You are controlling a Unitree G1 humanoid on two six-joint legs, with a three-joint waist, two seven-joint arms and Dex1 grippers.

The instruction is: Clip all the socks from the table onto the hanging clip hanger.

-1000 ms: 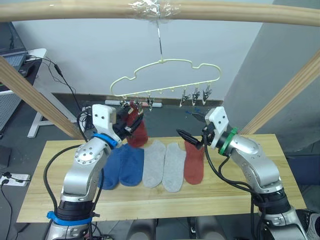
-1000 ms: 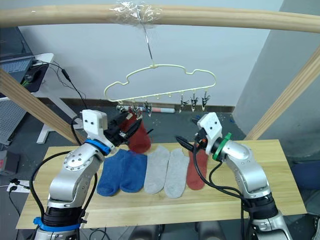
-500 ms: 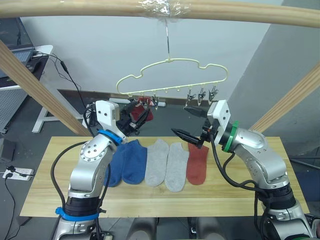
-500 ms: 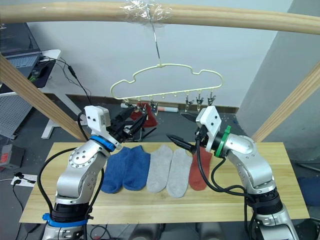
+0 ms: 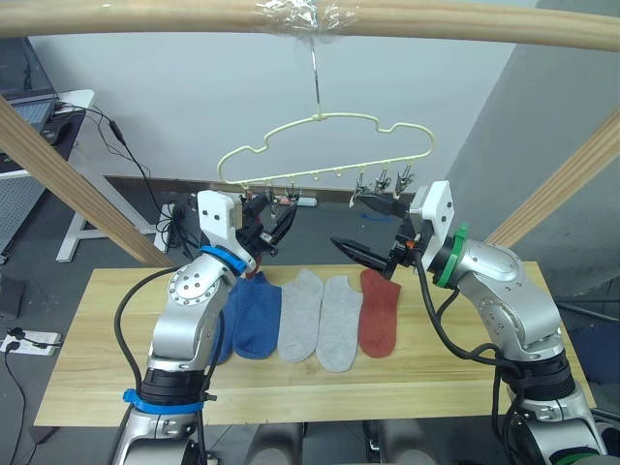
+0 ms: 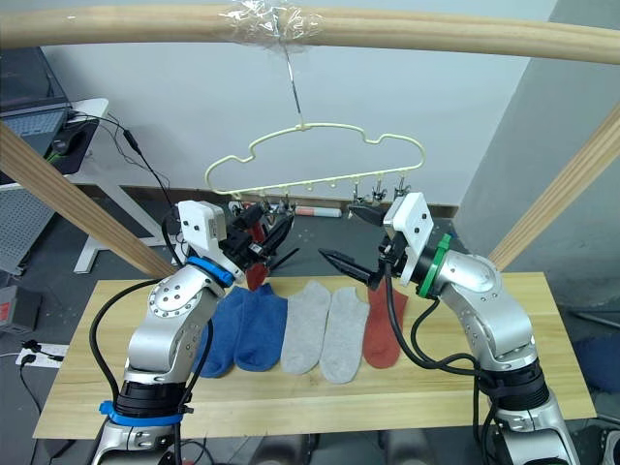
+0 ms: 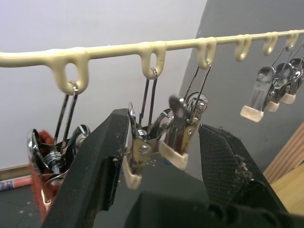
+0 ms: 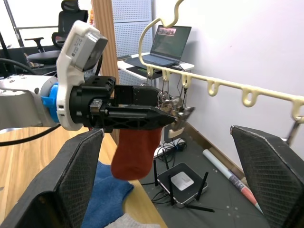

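Wooden beam is carrying the clip hanger; one rust sock is hanging clipped, five socks lying on the table. Left gripper is gaping around clips, right gripper gaping wide, empty.

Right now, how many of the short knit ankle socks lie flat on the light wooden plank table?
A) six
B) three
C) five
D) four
C: two blue socks, two grey socks and one rust-red sock lie on the table; the other rust-red sock hangs from the clip hanger.
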